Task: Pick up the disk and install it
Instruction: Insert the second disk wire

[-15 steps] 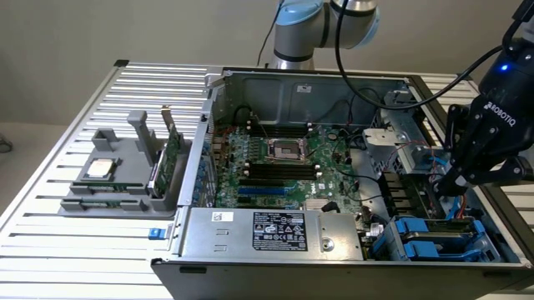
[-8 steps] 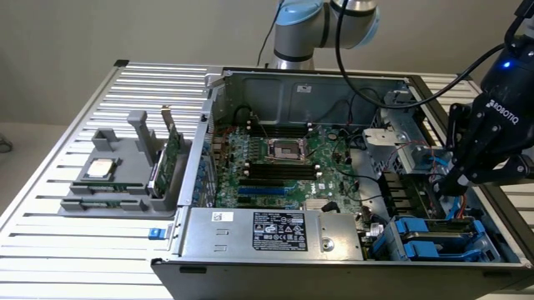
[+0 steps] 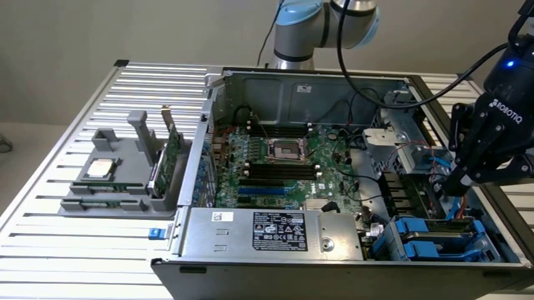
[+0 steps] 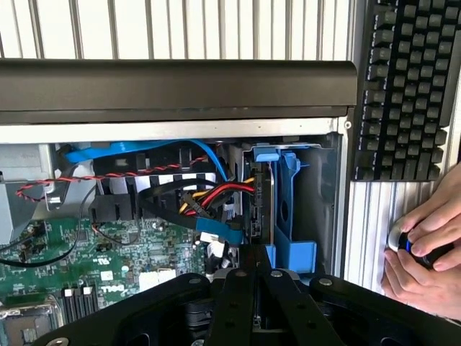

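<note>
The disk (image 4: 261, 205) stands on edge in its blue carrier frame (image 4: 288, 216) inside the drive bay at the corner of the open computer case (image 3: 292, 94). From this angle I see only its dark side edge. In the exterior view the blue carrier (image 3: 421, 237) sits low in the case at the exterior view's right. My gripper (image 3: 461, 185) hangs just above and behind that bay. Its fingertips (image 4: 245, 268) are pressed together with nothing between them, close beside the carrier but apart from it.
Red, yellow, black and blue cables (image 4: 209, 194) run beside the bay. The motherboard (image 3: 284, 169) fills the case floor, and the power supply (image 3: 276, 231) is at the front. A grey fixture (image 3: 117, 187) holds a processor chip (image 3: 100, 167) and a green card (image 3: 171, 156). A keyboard (image 4: 403, 86) and a hand on a mouse (image 4: 425, 252) lie beside the case.
</note>
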Tool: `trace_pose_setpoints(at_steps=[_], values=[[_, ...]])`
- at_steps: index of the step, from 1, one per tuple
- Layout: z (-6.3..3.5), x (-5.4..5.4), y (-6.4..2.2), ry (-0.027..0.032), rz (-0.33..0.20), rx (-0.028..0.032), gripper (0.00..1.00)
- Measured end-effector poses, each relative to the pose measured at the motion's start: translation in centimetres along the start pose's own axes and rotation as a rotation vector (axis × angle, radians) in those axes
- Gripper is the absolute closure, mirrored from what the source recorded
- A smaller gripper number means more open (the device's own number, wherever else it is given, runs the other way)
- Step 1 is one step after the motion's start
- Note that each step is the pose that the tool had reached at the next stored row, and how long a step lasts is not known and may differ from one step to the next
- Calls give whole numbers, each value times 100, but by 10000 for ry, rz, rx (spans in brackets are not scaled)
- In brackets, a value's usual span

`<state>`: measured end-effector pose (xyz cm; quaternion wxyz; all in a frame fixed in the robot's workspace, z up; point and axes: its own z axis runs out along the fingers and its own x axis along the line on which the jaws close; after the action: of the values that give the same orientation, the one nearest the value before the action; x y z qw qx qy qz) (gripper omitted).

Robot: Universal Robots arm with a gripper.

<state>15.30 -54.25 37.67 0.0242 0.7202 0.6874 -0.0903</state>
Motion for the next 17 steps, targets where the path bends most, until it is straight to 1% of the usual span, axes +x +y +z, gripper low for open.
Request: trace_pose_setpoints(at_steps=[7,8,10,11,17], values=[[-2,0,12,-20,-2,-1,89],[-2,0,12,-20,-2,-1,88],[-1,1,12,-19,-2,-1,88],[-2,1,13,-18,-3,-1,82],[-7,1,19,-20,-6,-1,82]])
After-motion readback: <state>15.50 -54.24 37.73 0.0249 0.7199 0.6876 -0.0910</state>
